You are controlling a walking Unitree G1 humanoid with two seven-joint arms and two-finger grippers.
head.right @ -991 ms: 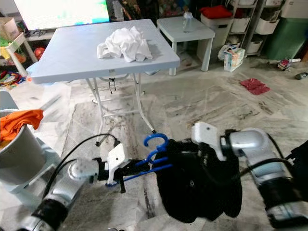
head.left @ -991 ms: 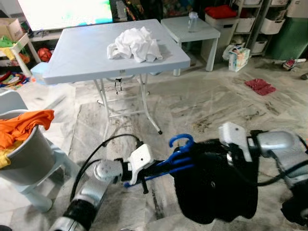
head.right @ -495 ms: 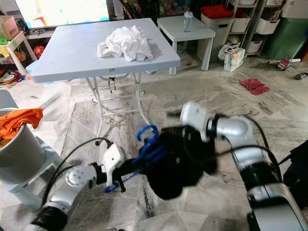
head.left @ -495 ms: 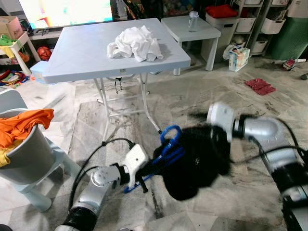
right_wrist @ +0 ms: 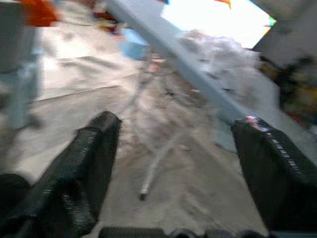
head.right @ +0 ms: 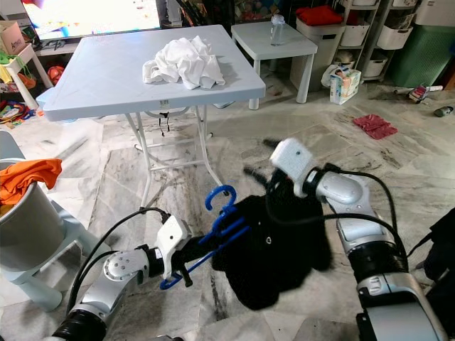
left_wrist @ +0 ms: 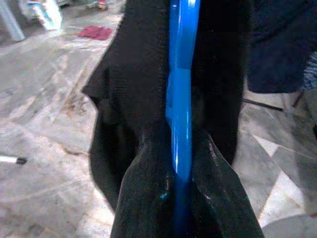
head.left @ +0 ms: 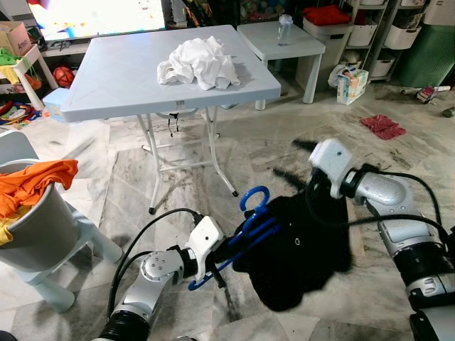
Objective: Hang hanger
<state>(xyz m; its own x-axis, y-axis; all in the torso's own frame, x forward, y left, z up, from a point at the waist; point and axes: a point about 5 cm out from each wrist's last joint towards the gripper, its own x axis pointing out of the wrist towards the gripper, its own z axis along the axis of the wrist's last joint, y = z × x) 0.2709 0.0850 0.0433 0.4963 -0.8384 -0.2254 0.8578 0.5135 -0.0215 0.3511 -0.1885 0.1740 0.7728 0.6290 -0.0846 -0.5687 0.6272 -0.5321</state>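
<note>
left eye view has our left gripper [head.left: 217, 256] low over the marble floor [head.left: 298, 149], arm reaching forward, fingers clamped on the blue hanger [head.left: 250, 222] with the black garment [head.left: 298, 249] draped on it. our right gripper [head.left: 291, 158] is raised beside the garment, fingers spread wide, holding nothing. left wrist view gives the hanger [left_wrist: 181, 109] pinched between both pads; right wrist view looks toward the folding table [right_wrist: 188, 74].

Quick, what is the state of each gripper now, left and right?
Left gripper: shut on the blue hanger, which carries the black garment.
Right gripper: open, holding nothing, just above the garment.
</note>
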